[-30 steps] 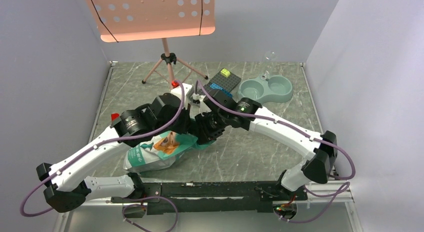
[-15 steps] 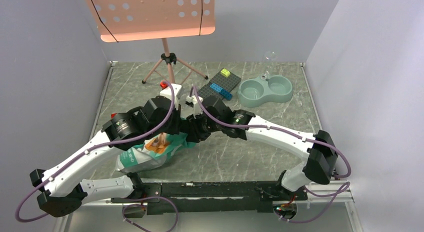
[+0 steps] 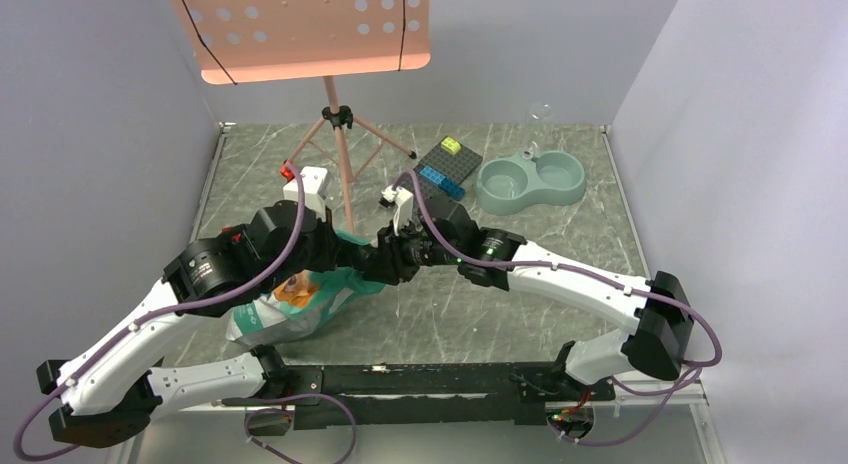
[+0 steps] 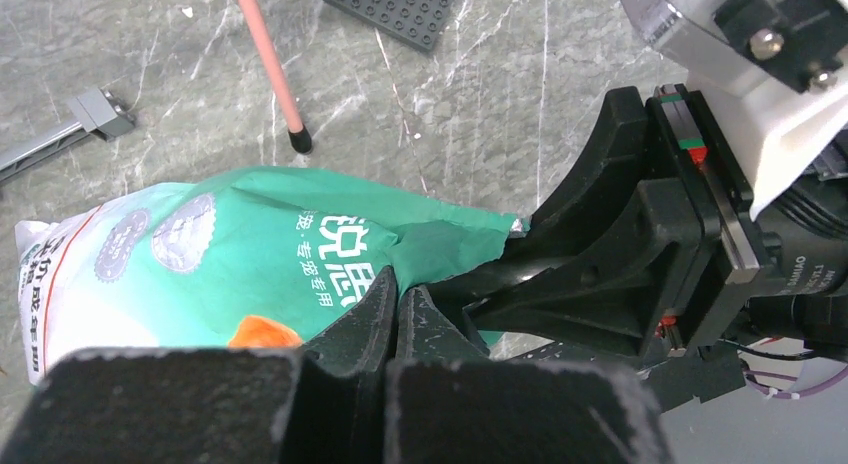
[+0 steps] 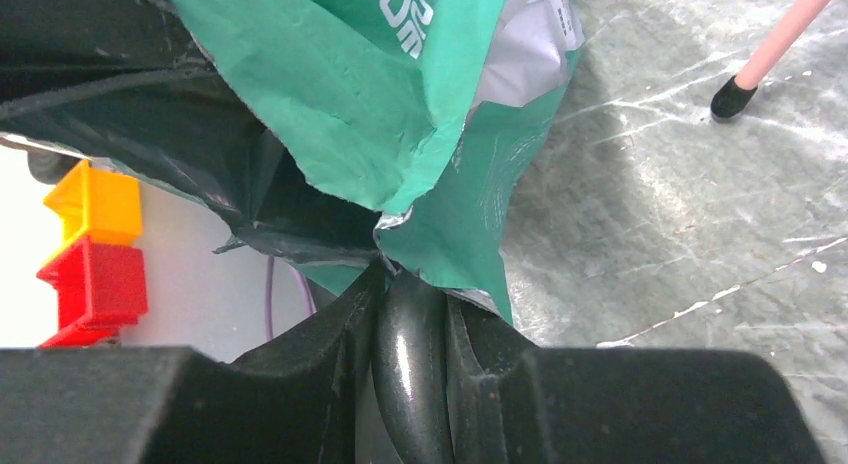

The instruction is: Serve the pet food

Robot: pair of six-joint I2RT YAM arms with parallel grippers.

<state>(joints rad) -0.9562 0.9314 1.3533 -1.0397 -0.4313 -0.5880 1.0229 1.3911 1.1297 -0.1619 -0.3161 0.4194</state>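
- The grey marbled desk (image 3: 500, 304) fills the floor of the cell, walled on three sides.
- A salmon-pink music stand (image 3: 300, 29) with a perforated panel rises at the back, a little left of centre. One rubber-tipped leg ends just beyond the bag in the left wrist view.
- The left arm (image 3: 150, 319) and the right arm (image 3: 570, 279) reach inward and meet near the middle of the desk.
- A teal-green bag (image 3: 300, 304) printed with white characters lies left of centre, its body on the desk. Its upper corner is drawn up toward the spot where the two arms meet.
- A pale blue-grey double bowl (image 3: 530, 180) sits far right, well apart from the bag, and both of its wells show bare.
- A dark studded baseplate (image 3: 447, 166) lies just left of the bowl and carries a blue brick and a yellow-green one.
- The left end effector (image 4: 395, 309) has its fingers pressed together, pinching the bag's green edge.
- The right end effector (image 5: 400, 289) faces it, tip close to tip. It grips a glossy black object right by the edge of the same bag where the silver lining shows.
- The pet food itself shows in no view. The bag's mouth gapes in the right wrist view, but only lining and shadow appear inside.
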